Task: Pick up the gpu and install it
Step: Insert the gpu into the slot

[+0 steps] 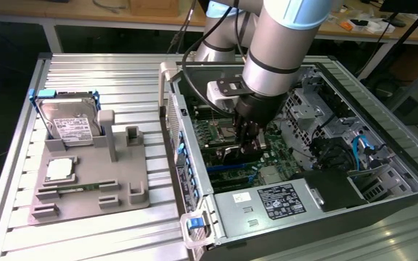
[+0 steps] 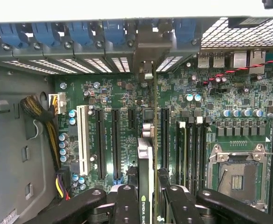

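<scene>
The gpu (image 2: pixel 145 161) is seen edge-on in the wrist view, a thin card with a green-lettered label. Its silver bracket (image 2: pixel 148 51) points at the rear slot openings of the computer case. My gripper (image 2: pixel 149 201) is shut on the card, one black finger on each face. In the exterior view the gripper (image 1: pixel 243 142) reaches down into the open case (image 1: pixel 194 179) and holds the dark gpu (image 1: pixel 231 156) just over the motherboard (image 1: pixel 263 163). The card runs along the black expansion slots (image 2: pixel 115 144). Whether it sits in a slot I cannot tell.
A grey fixture tray (image 1: pixel 85 185) stands at the exterior view's left with a silver hard drive (image 1: pixel 71 125), a processor (image 1: pixel 60 169) and a memory stick (image 1: pixel 78 188). Inside the case are the CPU socket (image 2: pixel 239 175), a cable bundle (image 2: pixel 45 116), the power supply (image 1: pixel 274 198) and drive cages (image 1: pixel 347 152).
</scene>
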